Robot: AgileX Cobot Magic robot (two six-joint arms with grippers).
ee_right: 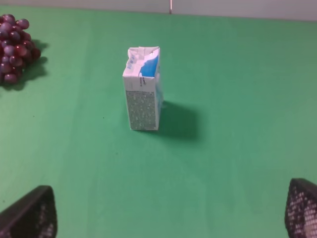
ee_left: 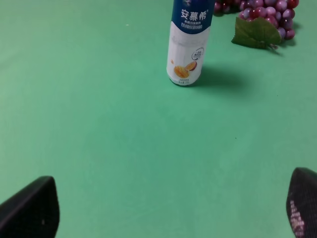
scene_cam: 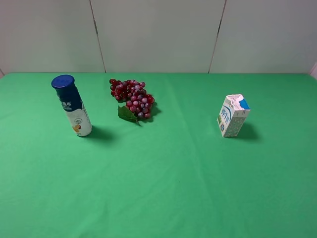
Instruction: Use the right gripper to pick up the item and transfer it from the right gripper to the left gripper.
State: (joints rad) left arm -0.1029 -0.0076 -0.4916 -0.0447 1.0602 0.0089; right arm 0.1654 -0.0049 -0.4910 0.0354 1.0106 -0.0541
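Step in hand, as I judge it: approach, pick not begun.
Right gripper [ee_right: 166, 213]: jaws wide apart, empty.
Carton [ee_right: 143, 94]: upright, ahead of it, well apart.
Left gripper [ee_left: 166, 210]: jaws apart, empty.
Next: I advance the right gripper, straddle the carton, close.

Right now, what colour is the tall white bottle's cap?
Dark blue cap, best in exterior high view.

**Bystanders on the cloth**

White bottle [scene_cam: 74, 106] w/ blue cap stands upright, left of frame. Red grape bunch [scene_cam: 132, 98] lies upper centre-left, apart from bottle, w/ green leaf [scene_cam: 127, 114] at its lower edge. Green cloth [scene_cam: 163, 183] underneath; pale panelled wall [scene_cam: 153, 34] across top.
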